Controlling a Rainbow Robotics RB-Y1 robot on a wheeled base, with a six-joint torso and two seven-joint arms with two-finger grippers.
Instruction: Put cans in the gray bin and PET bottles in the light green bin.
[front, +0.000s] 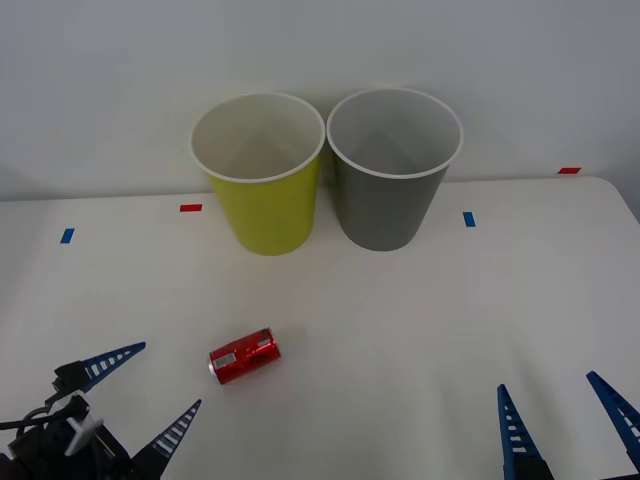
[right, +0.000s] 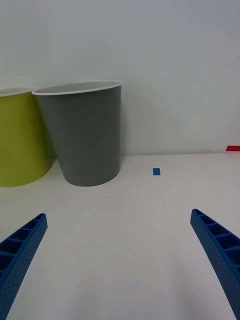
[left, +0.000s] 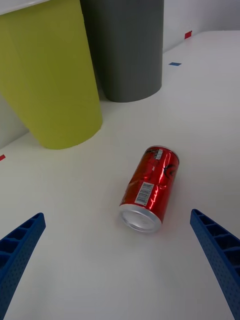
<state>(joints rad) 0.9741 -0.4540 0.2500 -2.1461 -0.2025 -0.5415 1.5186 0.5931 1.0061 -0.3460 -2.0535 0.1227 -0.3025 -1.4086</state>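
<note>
The red can (front: 244, 355) is lying on its side in the lower left of the white table (front: 420, 310), with bare tabletop all round it. The left gripper (front: 150, 385) is hovering beside it, fingers spread. The right gripper (front: 565, 405) is waiting, fingers apart, at the bottom right. The light green bin (front: 262, 190) and gray bin (front: 392, 185) are standing side by side at the far edge.

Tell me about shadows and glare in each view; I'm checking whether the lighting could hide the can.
Front view: even light, the red can throws a faint shadow on the white table near the open left pincer. Left wrist view: bright highlights on the can's crumpled side. Right wrist view: soft shadows under the gray bin and light green bin, no glare, open right pincer low.
</note>
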